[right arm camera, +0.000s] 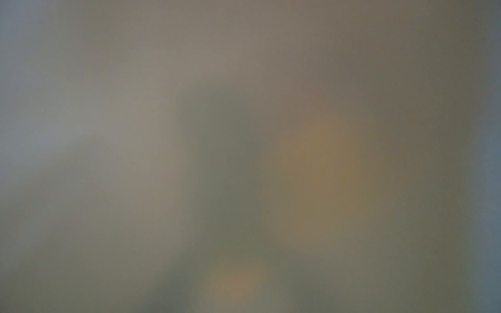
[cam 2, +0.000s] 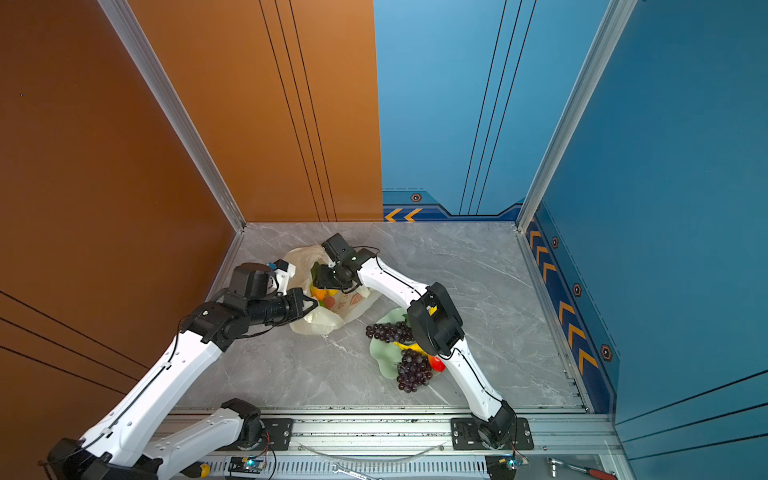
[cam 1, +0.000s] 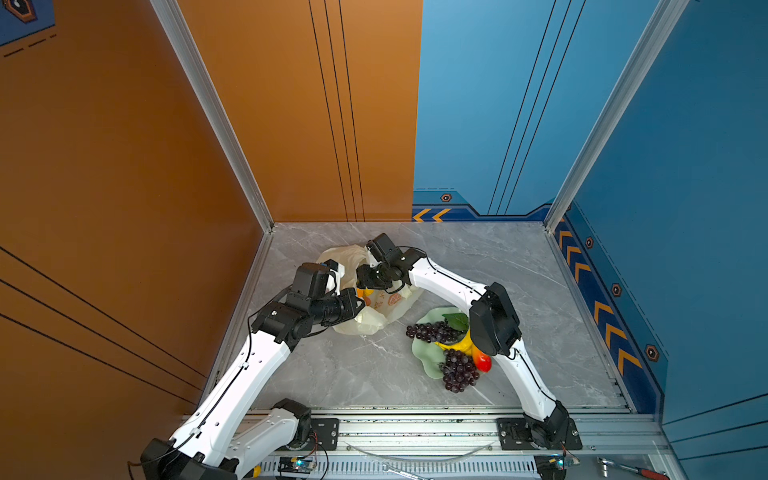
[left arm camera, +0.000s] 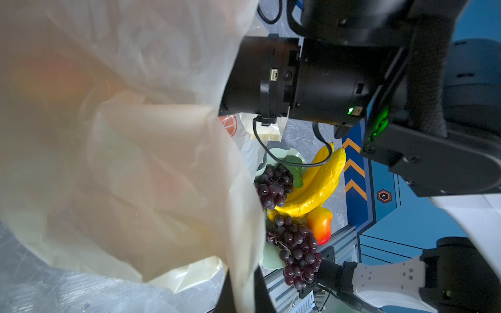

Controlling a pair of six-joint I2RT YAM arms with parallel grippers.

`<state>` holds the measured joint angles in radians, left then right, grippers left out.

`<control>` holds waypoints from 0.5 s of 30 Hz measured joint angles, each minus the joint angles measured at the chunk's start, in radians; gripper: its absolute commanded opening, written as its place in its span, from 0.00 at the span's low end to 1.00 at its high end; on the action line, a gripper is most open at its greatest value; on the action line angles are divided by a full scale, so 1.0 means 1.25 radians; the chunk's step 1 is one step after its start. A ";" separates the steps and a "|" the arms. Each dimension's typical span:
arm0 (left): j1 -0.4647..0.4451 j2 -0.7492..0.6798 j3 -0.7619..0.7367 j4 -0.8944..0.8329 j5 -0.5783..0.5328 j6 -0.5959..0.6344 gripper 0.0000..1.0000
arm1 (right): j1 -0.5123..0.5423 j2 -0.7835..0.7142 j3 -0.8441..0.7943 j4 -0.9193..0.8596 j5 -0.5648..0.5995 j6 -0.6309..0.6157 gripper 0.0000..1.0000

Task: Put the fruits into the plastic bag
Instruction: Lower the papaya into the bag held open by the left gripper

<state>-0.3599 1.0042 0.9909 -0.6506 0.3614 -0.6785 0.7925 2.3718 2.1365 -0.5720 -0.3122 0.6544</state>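
Partway through: my left pincer (cam 1: 360, 304) is clamped on the rim of the bag (cam 1: 361, 326), holding its mouth up just left of the dish (cam 1: 426, 355). My right pincer (cam 1: 362, 283) reaches inside, jaws parted, though I cannot tell their width. Orange and yellow fruit (cam 1: 365, 293) shows in the bag. On the dish lie two grape bunches (cam 1: 459, 370), bananas (cam 1: 462, 344) and a mango (cam 1: 482, 362). The bag's orange print (cam 1: 392, 299) carries lettering too small to read.

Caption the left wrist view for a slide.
Up close, the plastic bag; behind it, bananas, two grape bunches and a mango await bagging.
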 measured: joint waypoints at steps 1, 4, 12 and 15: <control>0.000 0.000 0.000 0.000 0.000 0.000 0.00 | 0.000 0.002 0.000 -0.003 0.000 0.000 0.57; 0.000 0.000 0.000 0.000 0.000 0.000 0.00 | 0.000 0.003 0.000 -0.010 0.000 0.000 0.58; 0.002 -0.002 0.000 0.000 0.000 0.000 0.00 | 0.000 0.003 0.000 -0.010 0.000 0.002 0.76; 0.002 -0.002 0.000 0.000 0.000 0.000 0.00 | 0.000 0.003 0.000 -0.010 0.000 0.003 0.79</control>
<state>-0.3580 1.0016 0.9909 -0.6506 0.3611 -0.6788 0.7929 2.3760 2.1365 -0.5842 -0.3126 0.6582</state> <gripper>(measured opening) 0.045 0.784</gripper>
